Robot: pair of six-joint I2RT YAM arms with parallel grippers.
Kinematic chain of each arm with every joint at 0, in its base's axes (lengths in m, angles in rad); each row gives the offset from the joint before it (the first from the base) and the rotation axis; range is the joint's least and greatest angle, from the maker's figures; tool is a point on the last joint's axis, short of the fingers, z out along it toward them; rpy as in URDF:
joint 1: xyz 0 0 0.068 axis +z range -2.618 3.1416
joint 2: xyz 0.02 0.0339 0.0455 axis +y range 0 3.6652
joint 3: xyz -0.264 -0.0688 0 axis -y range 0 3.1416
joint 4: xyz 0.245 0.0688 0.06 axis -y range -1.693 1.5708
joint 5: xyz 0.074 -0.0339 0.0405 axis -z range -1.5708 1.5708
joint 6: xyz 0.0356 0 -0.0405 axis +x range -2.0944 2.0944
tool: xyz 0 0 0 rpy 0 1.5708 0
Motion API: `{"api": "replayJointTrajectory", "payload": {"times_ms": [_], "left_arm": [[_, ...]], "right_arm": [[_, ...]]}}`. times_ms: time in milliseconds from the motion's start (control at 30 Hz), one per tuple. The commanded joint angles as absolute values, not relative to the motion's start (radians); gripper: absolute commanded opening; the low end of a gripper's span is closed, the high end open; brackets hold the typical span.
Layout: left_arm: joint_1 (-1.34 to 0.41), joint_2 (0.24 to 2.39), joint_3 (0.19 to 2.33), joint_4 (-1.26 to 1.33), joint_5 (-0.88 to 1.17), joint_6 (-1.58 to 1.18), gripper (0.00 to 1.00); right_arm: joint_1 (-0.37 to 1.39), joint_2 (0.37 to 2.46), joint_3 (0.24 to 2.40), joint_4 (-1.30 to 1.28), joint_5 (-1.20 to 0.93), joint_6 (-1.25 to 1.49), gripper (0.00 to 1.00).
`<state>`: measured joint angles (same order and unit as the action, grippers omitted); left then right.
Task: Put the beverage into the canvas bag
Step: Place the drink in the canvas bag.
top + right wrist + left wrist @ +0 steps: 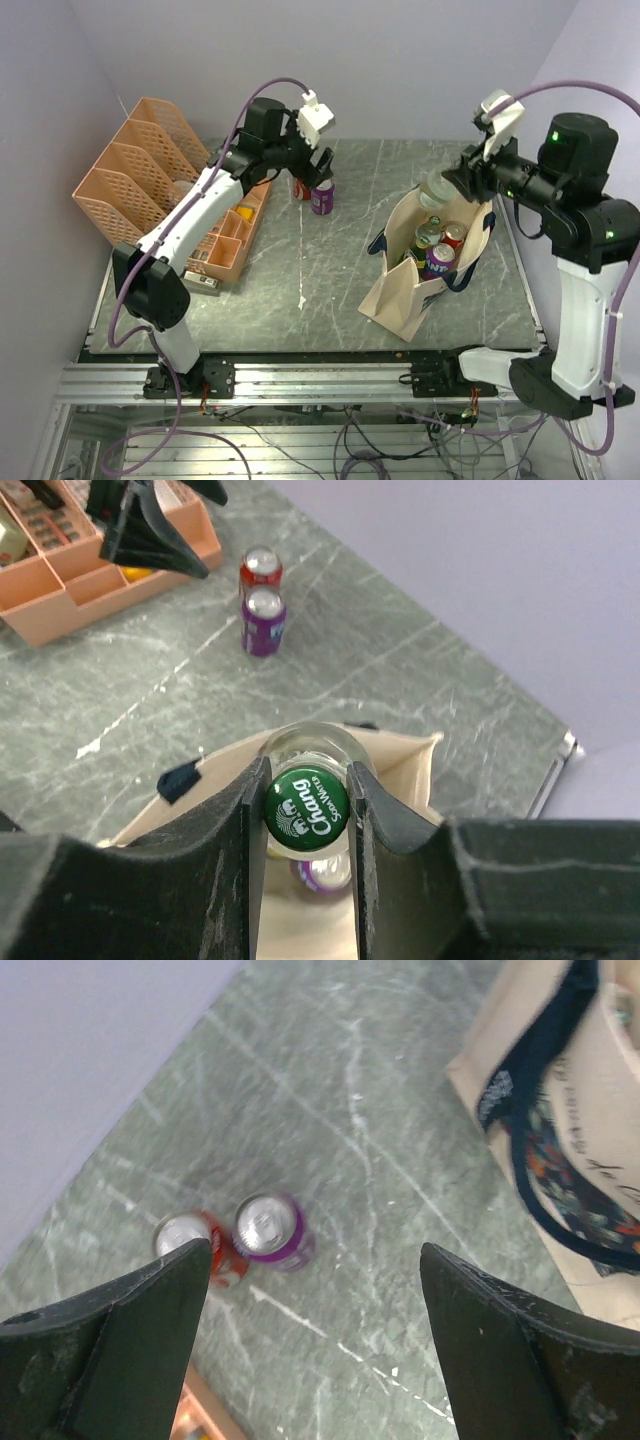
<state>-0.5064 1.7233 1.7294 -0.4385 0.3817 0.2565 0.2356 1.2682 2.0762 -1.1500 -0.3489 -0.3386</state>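
The cream canvas bag with navy handles stands open at centre right, with several cans inside. My right gripper is shut on the neck of a clear glass bottle with a green Chang cap, held over the bag's mouth. A purple can and a red can stand together at the far middle of the table. My left gripper is open and empty above them; both cans show in its view, the purple can next to the red can.
Orange plastic file trays stand at the far left, with a low orange organiser holding small items beside them. Walls close in the back and both sides. The table's front edge meets a metal rail.
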Motion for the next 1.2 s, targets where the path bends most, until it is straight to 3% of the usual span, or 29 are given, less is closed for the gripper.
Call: {"api": "replayJointTrajectory", "payload": {"times_ms": [0,300,900,1033,1167], "left_arm": [[-0.586,1.709,1.784,-0.440,0.556,0.391,0.95],[-0.867,1.653,1.795,-0.707,0.672,0.732,0.97],[-1.099,1.958,2.041,-0.856,0.668,0.802,0.93],[-1.118,2.008,2.079,-0.895,0.657,0.827,0.87],[-1.135,1.991,2.052,-0.896,0.662,0.842,0.70]], "right_arm": [[0.187,1.202,2.007,-1.157,-0.340,-0.354,0.00],[0.084,1.123,1.869,-1.226,-0.394,-0.340,0.00],[0.008,1.053,1.682,-1.194,-0.466,-0.288,0.00],[0.008,1.052,1.669,-1.192,-0.504,-0.281,0.00],[0.006,1.051,1.631,-1.178,-0.561,-0.262,0.00]]}}
